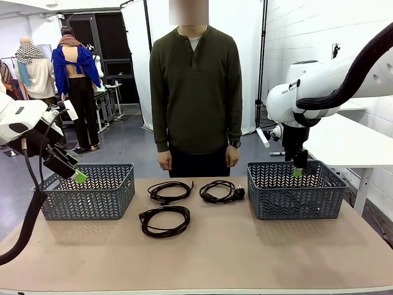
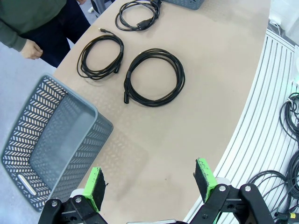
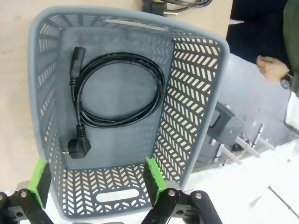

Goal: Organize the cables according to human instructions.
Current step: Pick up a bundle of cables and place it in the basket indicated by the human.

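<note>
L gripper: the left gripper (image 2: 152,184) is hanging over the left part of the table (image 1: 245,258), just beside the left basket (image 2: 46,154) and not touching it. Its green pads (image 2: 94,186) are standing wide apart w/ nothing btwn them.
R gripper: the right gripper (image 3: 96,179) is hovering above the right basket (image 3: 196,93) and pointing down into it. Its fingers are spreading wide and gripping nothing.
Cord in basket: one black power cord (image 3: 117,88) is lying flat on the right basket's floor as a round loop. Its chunky plug (image 3: 77,148) is resting near the wall on the gripper's side. The slimmer connector (image 3: 76,56) is lying at the loop's far edge.
Front cord: the front cord (image 1: 164,221) is lying coiled on the bare tabletop, approx. mid-table btwn the baskets and nearer the robot than the other two loose cords.
Back-left cord: the back-left cord (image 1: 169,192) is lying coiled just behind the front cord, apart from it.
Back-right cord: the back-right cord (image 1: 220,192) is lying beside the back-left cord w/o touching it. Its plug end is pointing toward the right basket and stopping short of the wall.
Baskets: both grey lattice baskets are sitting toward the table's far edge, one at each end, well apart.
Person: the person (image 1: 196,92) is standing at the far side behind the cords, facing the robot. Both arms are hanging at the sides, and a wristwatch (image 1: 234,144) is showing on one wrist.
</note>
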Controlling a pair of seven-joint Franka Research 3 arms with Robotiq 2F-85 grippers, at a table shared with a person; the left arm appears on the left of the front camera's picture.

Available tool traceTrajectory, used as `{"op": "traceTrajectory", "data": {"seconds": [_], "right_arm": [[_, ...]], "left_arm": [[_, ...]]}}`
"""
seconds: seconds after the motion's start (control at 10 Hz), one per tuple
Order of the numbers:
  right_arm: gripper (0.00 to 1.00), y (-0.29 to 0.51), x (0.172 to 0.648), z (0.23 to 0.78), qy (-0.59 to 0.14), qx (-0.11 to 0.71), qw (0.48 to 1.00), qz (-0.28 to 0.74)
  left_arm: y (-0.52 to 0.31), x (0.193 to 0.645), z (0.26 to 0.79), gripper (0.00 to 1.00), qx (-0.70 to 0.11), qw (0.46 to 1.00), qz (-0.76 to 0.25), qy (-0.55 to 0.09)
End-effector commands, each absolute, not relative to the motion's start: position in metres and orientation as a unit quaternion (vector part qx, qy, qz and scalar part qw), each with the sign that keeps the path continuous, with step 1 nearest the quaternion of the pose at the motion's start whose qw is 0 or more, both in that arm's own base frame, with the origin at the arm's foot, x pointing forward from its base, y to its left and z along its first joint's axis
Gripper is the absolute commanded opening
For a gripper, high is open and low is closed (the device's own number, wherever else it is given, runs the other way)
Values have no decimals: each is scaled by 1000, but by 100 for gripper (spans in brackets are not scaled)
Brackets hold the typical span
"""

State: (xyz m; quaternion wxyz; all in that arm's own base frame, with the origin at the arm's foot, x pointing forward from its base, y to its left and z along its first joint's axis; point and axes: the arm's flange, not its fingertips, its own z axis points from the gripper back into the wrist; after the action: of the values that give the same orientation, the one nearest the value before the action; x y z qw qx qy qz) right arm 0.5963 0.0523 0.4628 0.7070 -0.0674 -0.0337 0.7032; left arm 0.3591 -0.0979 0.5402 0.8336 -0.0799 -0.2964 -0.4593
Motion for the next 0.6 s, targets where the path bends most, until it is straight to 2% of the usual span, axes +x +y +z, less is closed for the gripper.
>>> {"op": "traceTrajectory", "data": {"seconds": [0.0, 0.3, 0.5], "right_arm": [[100, 53, 597, 460, -32, -66, 702, 708], [100, 53, 596, 463, -34, -67, 706, 704], [100, 72, 573, 483, -32, -58, 757, 650]], "left_arm": [[-97, 360, 537, 100, -86, 829, -460, -306], [-97, 360, 537, 100, -86, 829, -460, -306], [-97, 360, 537, 100, -86, 829, -460, -306]]}}
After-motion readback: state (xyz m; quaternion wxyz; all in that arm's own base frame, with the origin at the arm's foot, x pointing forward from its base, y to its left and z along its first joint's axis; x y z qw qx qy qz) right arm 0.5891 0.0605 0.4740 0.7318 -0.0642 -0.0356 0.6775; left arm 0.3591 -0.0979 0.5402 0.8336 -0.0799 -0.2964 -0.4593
